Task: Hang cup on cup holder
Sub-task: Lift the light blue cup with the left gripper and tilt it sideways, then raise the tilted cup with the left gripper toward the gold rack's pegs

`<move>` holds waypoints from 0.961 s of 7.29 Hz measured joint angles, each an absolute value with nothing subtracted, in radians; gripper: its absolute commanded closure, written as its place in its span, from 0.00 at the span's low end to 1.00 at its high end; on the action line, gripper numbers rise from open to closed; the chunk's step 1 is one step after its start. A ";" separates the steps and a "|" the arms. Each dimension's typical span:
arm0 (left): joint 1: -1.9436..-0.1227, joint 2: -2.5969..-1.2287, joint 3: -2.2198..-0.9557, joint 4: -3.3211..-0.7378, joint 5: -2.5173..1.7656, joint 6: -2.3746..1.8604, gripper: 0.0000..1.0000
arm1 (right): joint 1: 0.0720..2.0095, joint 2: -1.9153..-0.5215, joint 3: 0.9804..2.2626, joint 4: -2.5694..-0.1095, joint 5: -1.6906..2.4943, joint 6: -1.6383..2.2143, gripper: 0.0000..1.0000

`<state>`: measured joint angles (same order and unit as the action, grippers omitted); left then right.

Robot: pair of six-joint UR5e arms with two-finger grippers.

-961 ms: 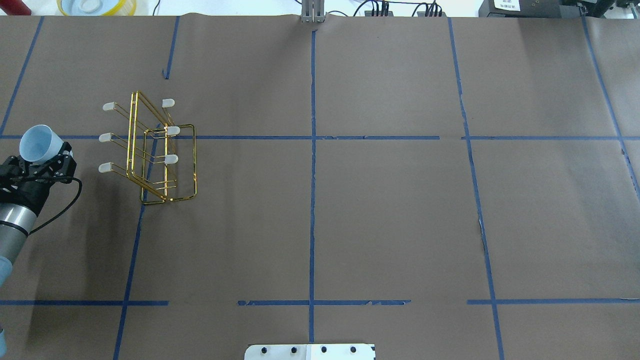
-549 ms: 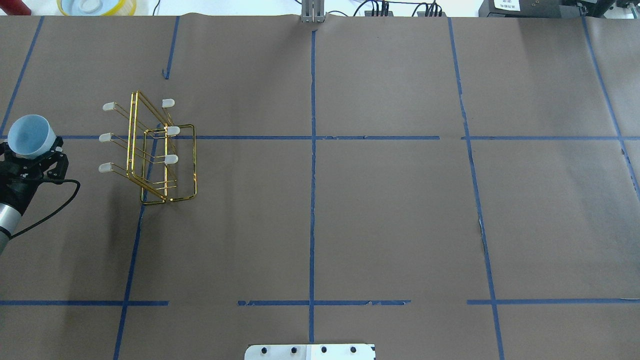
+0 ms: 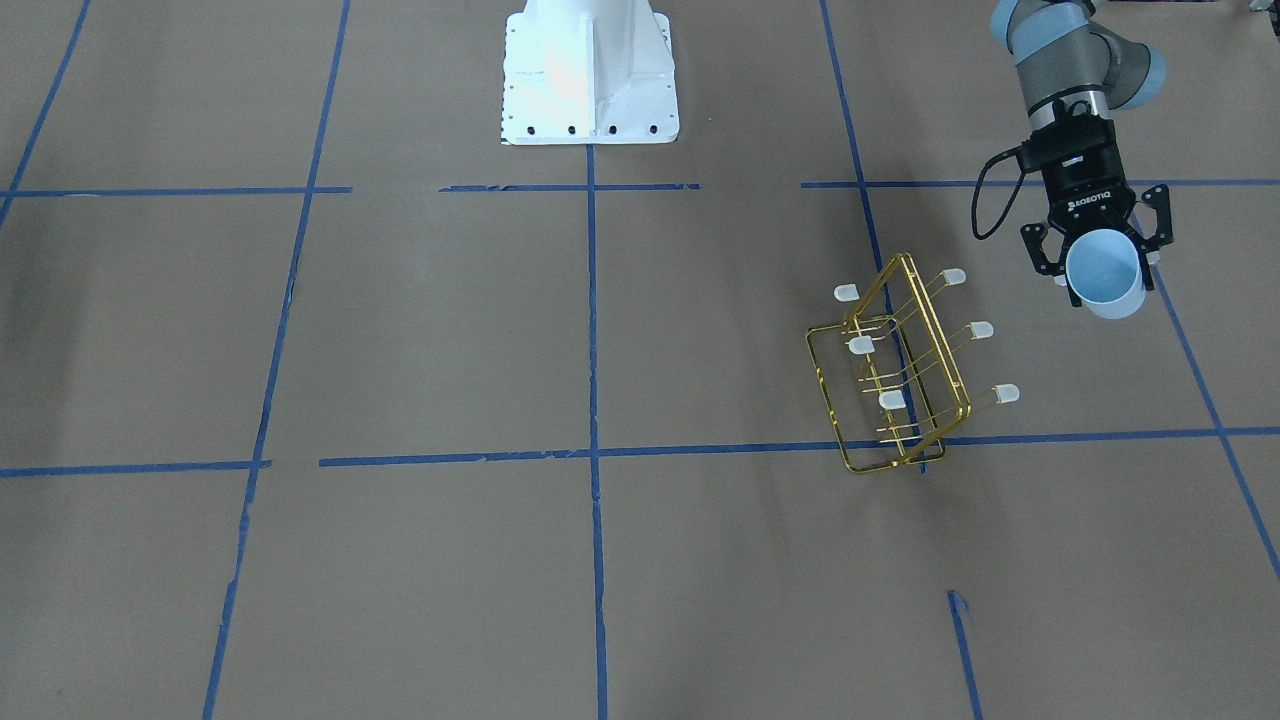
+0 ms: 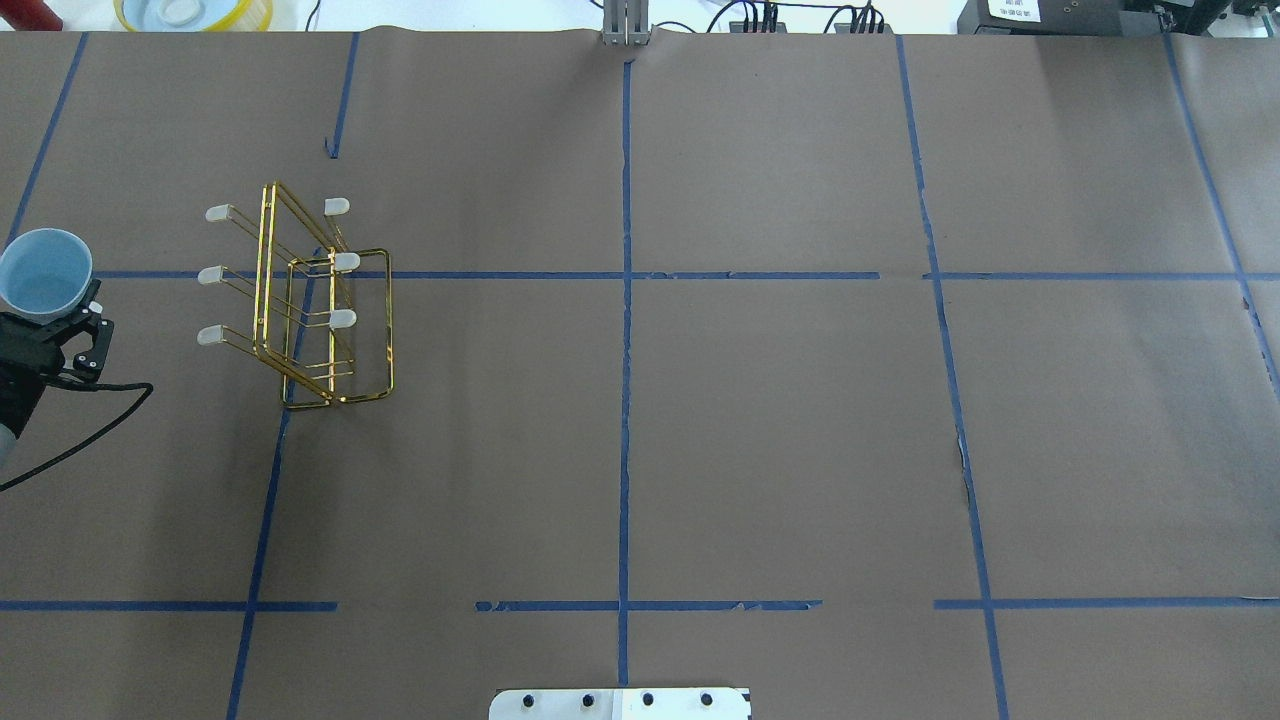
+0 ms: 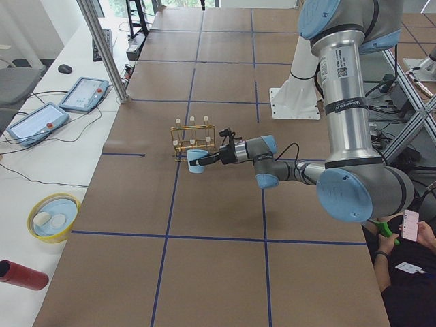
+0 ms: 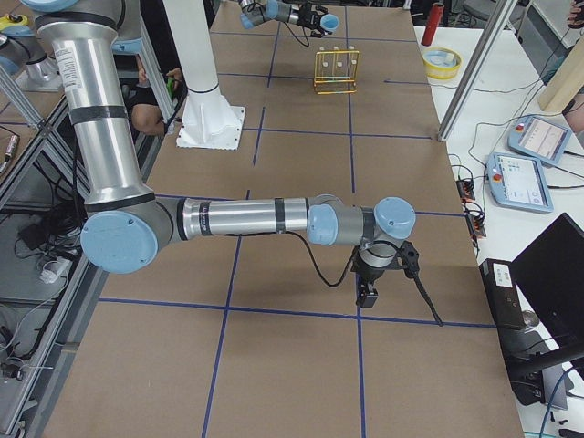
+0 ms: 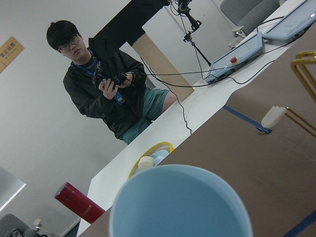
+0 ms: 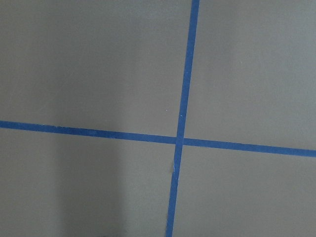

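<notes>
The left hand (image 3: 1098,256) is clenched on the cup (image 3: 1106,278) near its base, the cup's mouth pointing up (off the table (image 3: 450,330)). To the hand's side, apart, stands the cup holder (image 3: 937,330). The far right hand (image 6: 370,276) is open.

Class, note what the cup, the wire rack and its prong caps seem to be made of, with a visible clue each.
The cup looks like plastic: pale blue, smooth, matte, thin even wall. The cup holder is probably metal wire, gold-finished and glinting. Its prong caps are translucent white, perhaps soft plastic or rubber; the look leaves that open.
</notes>
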<state>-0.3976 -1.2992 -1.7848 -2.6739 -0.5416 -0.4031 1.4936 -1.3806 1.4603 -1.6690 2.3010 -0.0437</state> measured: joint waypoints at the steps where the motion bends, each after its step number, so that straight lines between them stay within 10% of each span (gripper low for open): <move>1: -0.379 -1.298 -1.819 -2.591 -0.508 -0.353 0.81 | 1.494 -1.381 1.460 -1.669 2.301 -0.044 0.00; 7: -0.198 -1.308 -1.878 -2.364 -0.052 0.145 0.75 | 1.494 -1.381 1.460 -1.669 2.301 -0.043 0.00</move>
<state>-0.1978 -1.3079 -1.8779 -2.3644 -0.0522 0.1447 1.4941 -1.3806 1.4603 -1.6690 2.3010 -0.0429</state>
